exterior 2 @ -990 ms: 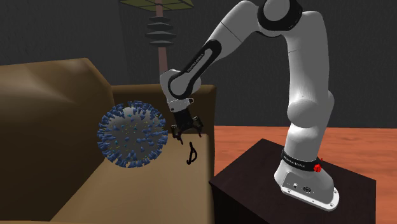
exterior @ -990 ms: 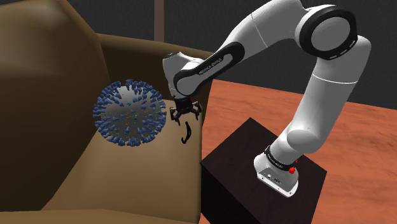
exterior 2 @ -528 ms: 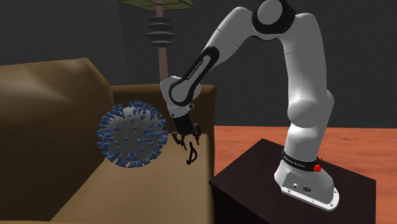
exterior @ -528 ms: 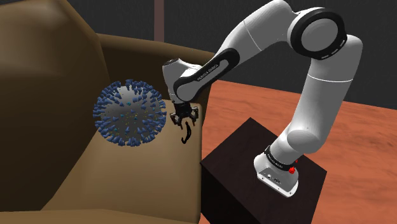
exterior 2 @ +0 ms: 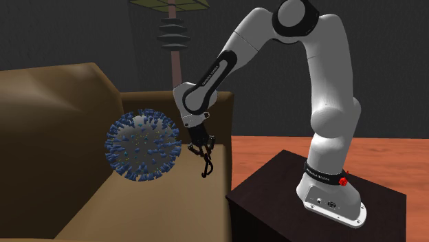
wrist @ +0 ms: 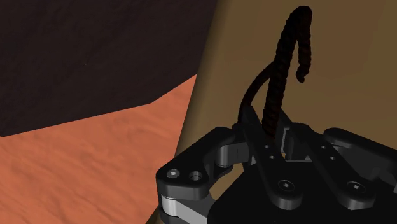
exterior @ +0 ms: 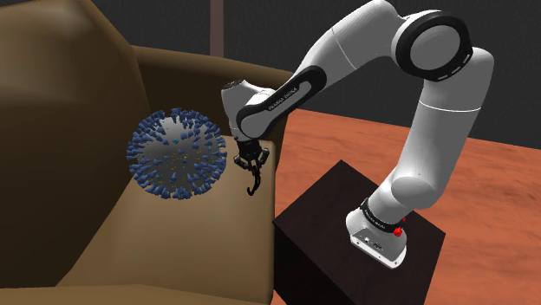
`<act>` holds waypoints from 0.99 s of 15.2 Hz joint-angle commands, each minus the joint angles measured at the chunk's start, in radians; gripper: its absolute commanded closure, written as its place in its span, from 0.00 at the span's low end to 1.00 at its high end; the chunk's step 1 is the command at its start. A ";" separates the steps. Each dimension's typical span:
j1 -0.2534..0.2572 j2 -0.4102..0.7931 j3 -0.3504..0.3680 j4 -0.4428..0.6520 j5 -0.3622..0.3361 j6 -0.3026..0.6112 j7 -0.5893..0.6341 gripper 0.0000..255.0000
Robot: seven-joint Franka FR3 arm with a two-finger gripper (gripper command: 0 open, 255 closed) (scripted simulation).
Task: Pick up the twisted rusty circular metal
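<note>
Brown sofa [exterior: 95, 243] on orange floor [exterior: 347, 139], w/ white arm [exterior: 433, 113] reaching over the seat from dark stand [exterior: 303, 251]. Spiky blue-grey ball [exterior: 178, 153] sits just beside the tool [exterior: 251, 163], on shoulder view's left. Tool pinches twisted black metal piece [exterior: 254, 184], hanging at seat's edge nr the stand.

No text legible, dark lettering on the arm's forearm [exterior: 279, 97] unreadable
</note>
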 commanded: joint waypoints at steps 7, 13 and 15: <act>-0.009 -0.064 0.013 0.008 0.030 -0.068 -0.019 1.00; -0.017 -0.125 0.022 0.023 0.057 -0.138 -0.037 1.00; -0.019 -0.143 0.025 0.030 0.065 -0.162 -0.042 1.00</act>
